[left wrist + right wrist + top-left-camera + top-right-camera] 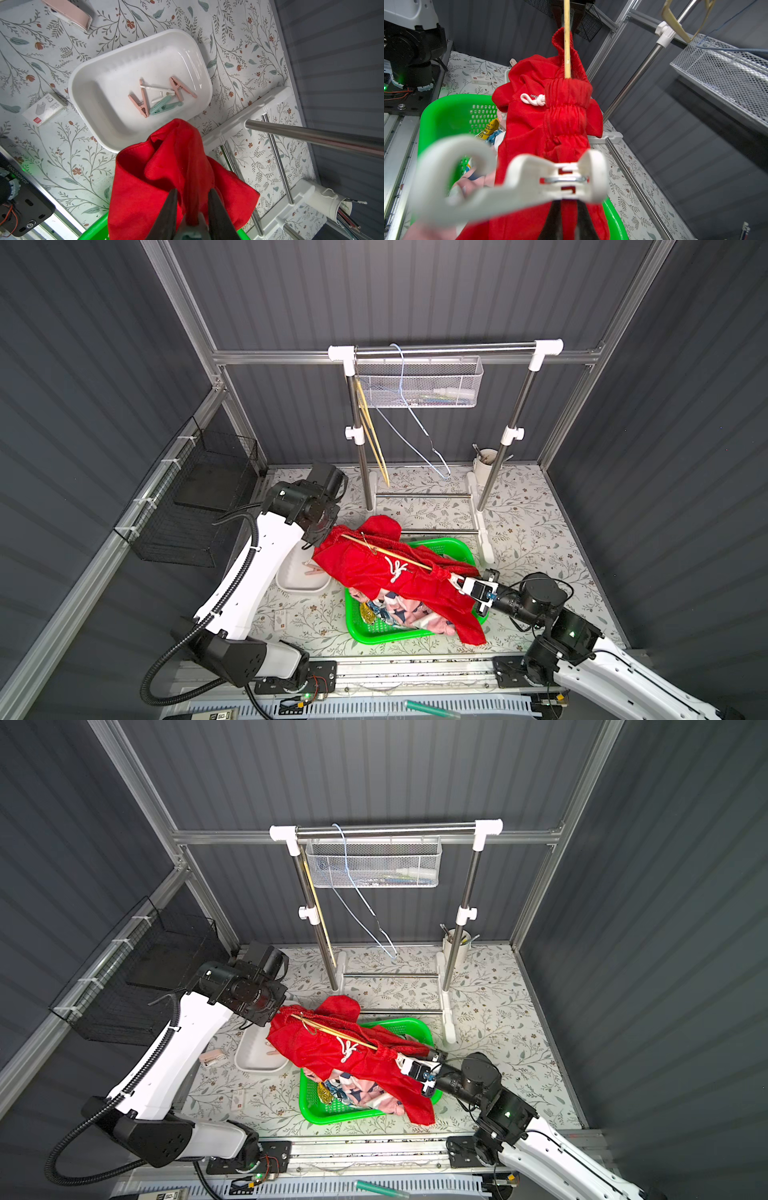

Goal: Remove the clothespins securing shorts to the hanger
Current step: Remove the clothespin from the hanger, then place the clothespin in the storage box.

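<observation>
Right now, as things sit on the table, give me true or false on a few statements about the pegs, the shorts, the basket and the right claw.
1. The white tray holds loose pegs. True.
2. The red shorts hang from the rail. False: they sit on a hanger low above the basket, well away from the rail.
3. The right claw is shut on the red shorts. True.
4. The basket is empty. False: printed clothes lie in it.
5. Every peg in the tray is pink. False: one is mint and one is white.
</observation>
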`<state>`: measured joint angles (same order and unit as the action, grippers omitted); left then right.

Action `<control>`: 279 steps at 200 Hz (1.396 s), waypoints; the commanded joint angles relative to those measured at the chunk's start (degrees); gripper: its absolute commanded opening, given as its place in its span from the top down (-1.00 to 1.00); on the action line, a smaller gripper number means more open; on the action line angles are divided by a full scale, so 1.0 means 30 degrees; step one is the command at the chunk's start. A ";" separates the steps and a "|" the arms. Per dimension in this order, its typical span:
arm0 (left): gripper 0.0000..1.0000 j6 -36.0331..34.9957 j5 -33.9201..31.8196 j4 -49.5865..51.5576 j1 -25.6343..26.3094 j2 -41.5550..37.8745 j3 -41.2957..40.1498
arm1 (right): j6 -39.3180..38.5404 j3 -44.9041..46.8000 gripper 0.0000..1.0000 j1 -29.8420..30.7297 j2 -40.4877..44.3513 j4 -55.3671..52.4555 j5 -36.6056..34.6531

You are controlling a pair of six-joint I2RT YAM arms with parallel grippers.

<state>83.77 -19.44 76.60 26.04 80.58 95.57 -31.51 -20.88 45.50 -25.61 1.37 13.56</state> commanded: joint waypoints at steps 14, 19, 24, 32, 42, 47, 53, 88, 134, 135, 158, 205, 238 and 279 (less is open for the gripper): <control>0.63 -0.0660 -0.0751 0.0877 -0.0155 -0.0345 0.1112 | 0.0277 -0.0150 1.00 0.0069 -0.0119 0.0380 -0.0067; 0.63 -0.0688 -0.0863 0.0960 -0.0155 -0.0345 0.1177 | 0.0290 -0.0178 1.00 0.0069 -0.0136 0.0308 -0.0068; 0.63 -0.0705 -0.0976 0.1084 -0.0155 -0.0346 0.1314 | 0.0306 -0.0208 1.00 0.0055 -0.0109 0.0256 -0.0090; 0.63 -0.0731 -0.1195 0.1373 -0.0170 -0.0345 0.1527 | 0.0393 -0.0230 1.00 0.0069 -0.0078 0.0248 -0.0162; 0.63 -0.0908 -0.1442 0.1557 -0.0156 -0.0345 0.1827 | 0.0437 -0.0203 1.00 0.0045 -0.0027 0.0213 -0.0220; 0.63 -0.1025 -0.1534 0.1670 -0.0155 -0.0345 0.1981 | 0.0453 -0.0196 1.00 0.0046 -0.0047 0.0180 -0.0282; 0.63 -0.1107 -0.1682 0.1816 -0.0156 -0.0323 0.2134 | 0.0439 -0.0209 1.00 0.0040 -0.0063 0.0159 -0.0341; 0.64 -0.1628 -0.2534 0.2571 -0.0184 -0.0129 0.2901 | 0.0596 -0.0131 1.00 0.0011 -0.0396 0.0215 -0.0540; 0.65 -0.2515 -0.3005 0.2534 -0.0357 0.0201 0.3450 | 0.0790 -0.0166 1.00 -0.0018 -0.0637 0.0229 -0.0622; 0.65 -0.2533 -0.3023 0.2549 -0.0359 0.0236 0.3463 | 0.0783 -0.0147 1.00 -0.0018 -0.0621 0.0239 -0.0623; 0.65 -0.2783 -0.3282 0.3281 -0.0492 0.0861 0.4610 | 0.0893 0.0016 1.00 -0.0019 -0.0390 0.0114 -0.0853; 0.65 -0.3208 -0.2614 0.3328 -0.1216 0.1033 0.4516 | 0.0904 0.0036 1.00 -0.0048 -0.0314 0.0131 -0.0981; 0.67 -0.3831 -0.2020 0.3156 -0.1919 0.1206 0.4664 | 0.0951 0.0096 1.00 -0.0048 -0.0537 0.0191 -0.1106; 0.66 -0.4518 -0.1410 0.3149 -0.2847 0.1536 0.4580 | 0.0922 0.0154 1.00 -0.0077 -0.0775 0.0198 -0.1123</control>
<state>72.97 -24.99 84.44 19.09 84.18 108.38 -29.56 -20.88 45.47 -27.68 0.80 11.11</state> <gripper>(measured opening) 0.249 0.083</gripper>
